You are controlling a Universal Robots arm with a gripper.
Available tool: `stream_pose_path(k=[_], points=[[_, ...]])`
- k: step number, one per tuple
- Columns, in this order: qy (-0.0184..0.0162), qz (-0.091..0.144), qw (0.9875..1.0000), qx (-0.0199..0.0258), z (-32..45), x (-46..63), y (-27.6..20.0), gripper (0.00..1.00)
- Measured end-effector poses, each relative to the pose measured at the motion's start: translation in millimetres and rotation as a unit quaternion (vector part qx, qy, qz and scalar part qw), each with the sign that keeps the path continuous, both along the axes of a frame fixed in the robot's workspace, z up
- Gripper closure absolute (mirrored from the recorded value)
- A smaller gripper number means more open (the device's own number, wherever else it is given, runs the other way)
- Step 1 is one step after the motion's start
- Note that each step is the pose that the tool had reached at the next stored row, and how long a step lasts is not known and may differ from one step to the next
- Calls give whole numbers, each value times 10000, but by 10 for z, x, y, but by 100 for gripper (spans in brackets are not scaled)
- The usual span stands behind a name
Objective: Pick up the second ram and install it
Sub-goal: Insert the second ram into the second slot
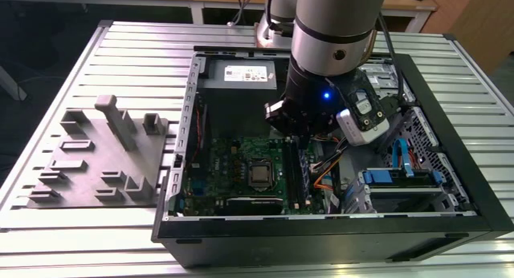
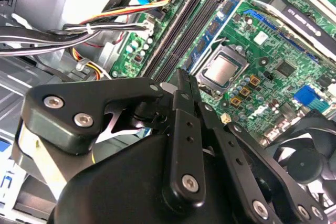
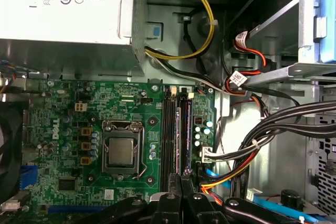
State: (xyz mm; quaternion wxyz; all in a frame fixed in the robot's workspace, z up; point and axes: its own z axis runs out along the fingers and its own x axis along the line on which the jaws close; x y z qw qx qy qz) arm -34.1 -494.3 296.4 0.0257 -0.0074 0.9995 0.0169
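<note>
The fingers (image 3: 172, 196) are shut and empty above the second ram (image 3: 178, 135). It stands on edge among the black slots (image 3: 167, 129) beside the processor socket (image 3: 122, 153), its long axis along them, one end pointing at the grey power-supply box (image 3: 68, 19); whether it is seated I cannot tell

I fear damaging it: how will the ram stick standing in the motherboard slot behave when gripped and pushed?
Probably stiff: the ram stick looks like a thin flat board, straight from end to end. Likely light, being so slim beside the power supply. Perhaps fragile: chips sit bare on its face, so sideways pressure seems risky.
</note>
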Motion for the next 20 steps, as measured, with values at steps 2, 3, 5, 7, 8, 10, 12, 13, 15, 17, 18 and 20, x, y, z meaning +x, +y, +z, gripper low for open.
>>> stream_pose_path(k=[2,3,5,7,8,10,12,13,15,17,18,20], points=[[0,1,10000,1,-1,1,0,92],[0,0,10000,1,-3,0,0,92],[-1,0,10000,3,-19,1,0,92],[0,1,10000,1,-37,0,0,92],[-1,0,10000,1,-47,0,0,92],[0,1,10000,1,-70,0,0,92],[0,1,10000,1,-87,1,0,92],[0,0,10000,1,-94,0,0,92],[0,1,10000,1,-115,1,0,92],[0,1,10000,2,-144,1,0,92],[0,1,10000,1,-157,1,0,92],[0,1,10000,1,-180,1,0,92]])
